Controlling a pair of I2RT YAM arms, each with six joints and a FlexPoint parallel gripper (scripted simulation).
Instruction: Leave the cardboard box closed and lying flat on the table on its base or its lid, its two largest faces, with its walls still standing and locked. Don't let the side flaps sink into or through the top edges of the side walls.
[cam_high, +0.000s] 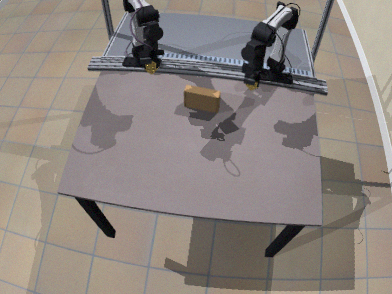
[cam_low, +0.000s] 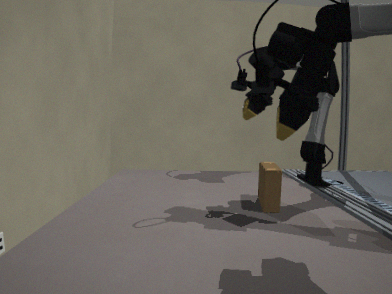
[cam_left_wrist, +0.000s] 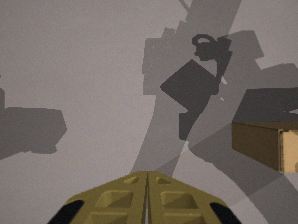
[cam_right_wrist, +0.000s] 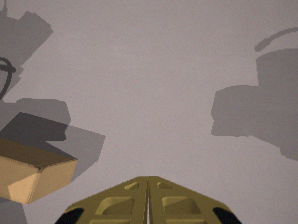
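Observation:
The cardboard box (cam_high: 202, 101) (cam_low: 270, 189) stands upright on a narrow side on the table, with its large faces vertical. It looks closed; flap details are too small to tell. Part of the box shows at the right edge of the left wrist view (cam_left_wrist: 256, 145) and at the left edge of the right wrist view (cam_right_wrist: 57, 175). My left gripper (cam_high: 251, 86) (cam_low: 285, 133) (cam_left_wrist: 147, 179) is shut and empty, above the table and to one side of the box. My right gripper (cam_high: 150, 68) (cam_low: 248, 112) (cam_right_wrist: 148, 185) is shut and empty, above the table on the box's other side.
The table (cam_high: 150, 170) (cam_low: 100, 240) extends from the box to its front edge. The metal rail (cam_high: 200, 72) carrying both arm bases runs along the back edge, close behind the box. Arm shadows cross the table around the box.

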